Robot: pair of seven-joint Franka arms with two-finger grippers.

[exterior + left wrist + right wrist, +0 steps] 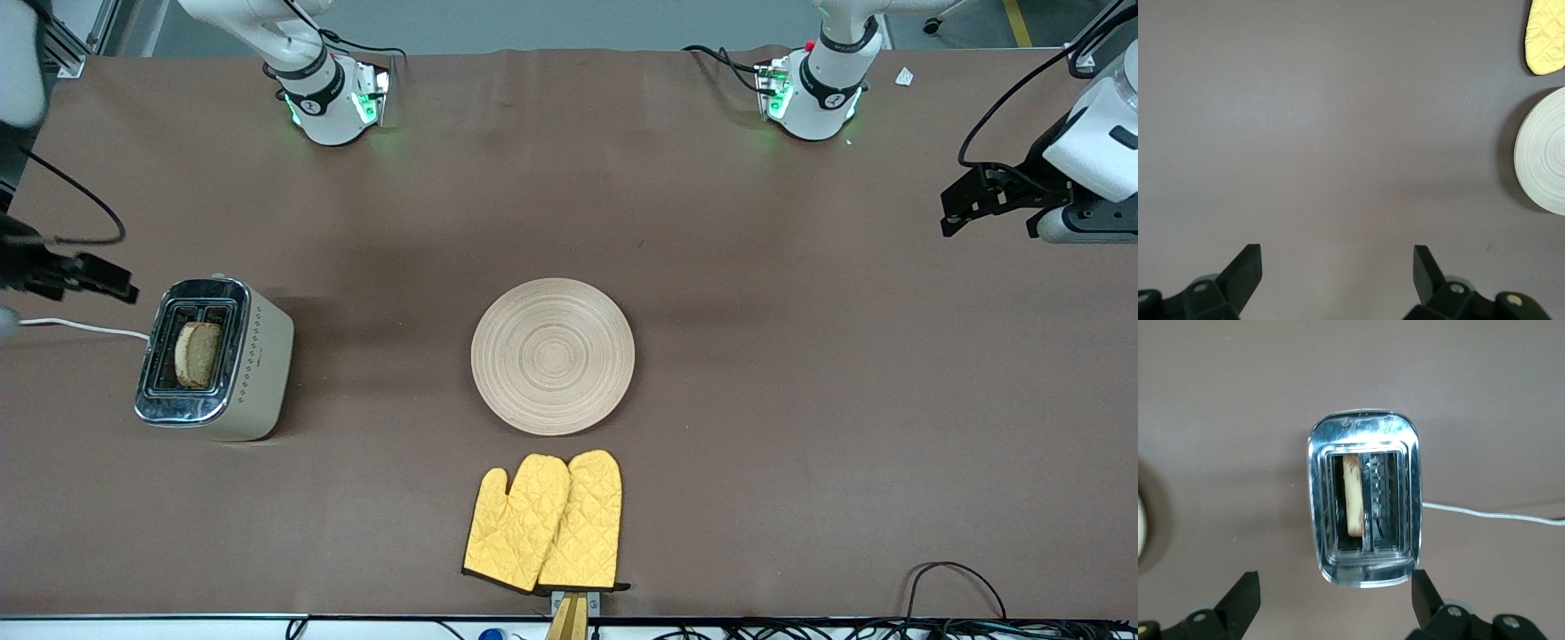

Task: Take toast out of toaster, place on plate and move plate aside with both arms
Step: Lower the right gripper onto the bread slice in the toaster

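The toast (pixel 197 354) stands upright in one slot of a silver and cream toaster (pixel 253 360) near the right arm's end of the table. The right wrist view shows the toast (pixel 1353 495) edge-on in the toaster (pixel 1363 553). My right gripper (pixel 107 280) (pixel 1336 590) hangs open and empty beside the toaster, above the table. The round wooden plate (pixel 553 368) lies empty mid-table. My left gripper (pixel 956 209) (pixel 1337 267) is open and empty over bare table at the left arm's end. The plate's edge (pixel 1545 153) shows in the left wrist view.
A pair of yellow oven mitts (pixel 544 523) (pixel 1546 37) lies nearer to the front camera than the plate. The toaster's white cord (pixel 80 327) (pixel 1491 515) runs off toward the right arm's end. The table (pixel 800 400) top is brown.
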